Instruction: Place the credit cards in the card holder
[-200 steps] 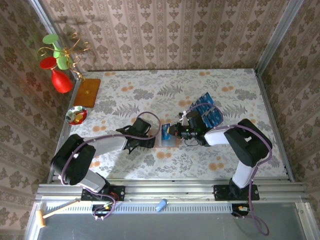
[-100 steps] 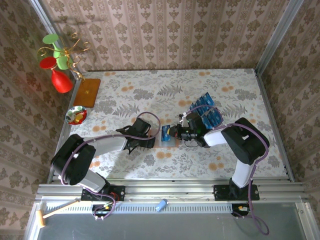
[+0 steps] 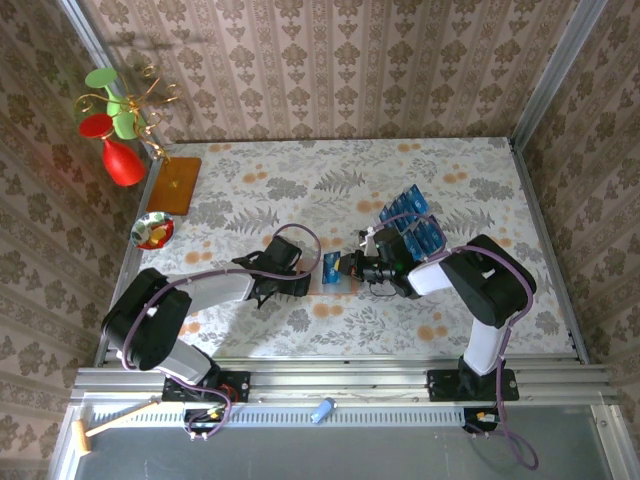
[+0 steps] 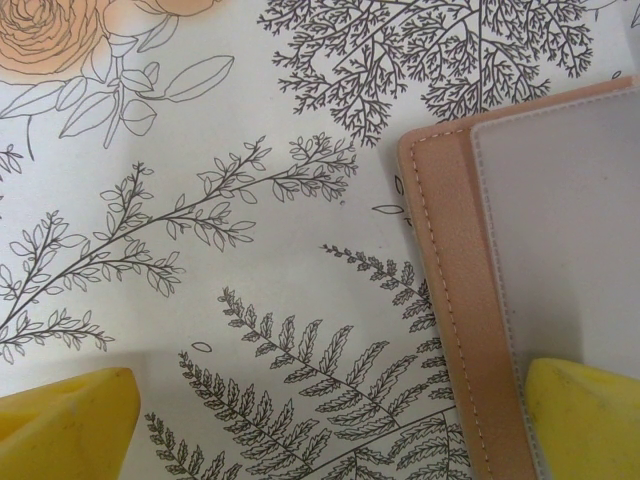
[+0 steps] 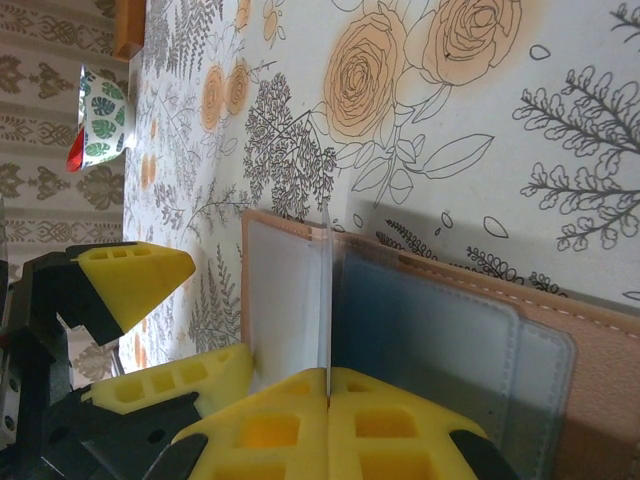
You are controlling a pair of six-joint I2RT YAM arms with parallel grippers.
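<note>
The brown card holder (image 3: 338,273) lies open on the flowered table between the two grippers. My right gripper (image 5: 328,372) is shut on a blue credit card over the holder and holds it upright, edge-on. A dark blue reflection shows on the clear pocket to the right of that card. My left gripper (image 4: 330,430) is open, low over the table. Its right fingertip (image 4: 590,415) rests on the holder's grey inside (image 4: 565,230). Several loose blue credit cards (image 3: 412,224) lie fanned behind the right gripper (image 3: 348,266).
A small patterned bowl (image 3: 152,231) sits at the left edge. Behind it a wooden board (image 3: 177,184) carries a wire stand with red and green glasses (image 3: 122,160). Walls close in the table on three sides.
The right arm's elbow has drifted slightly left. Both grippers and the card holder stay where they were.
</note>
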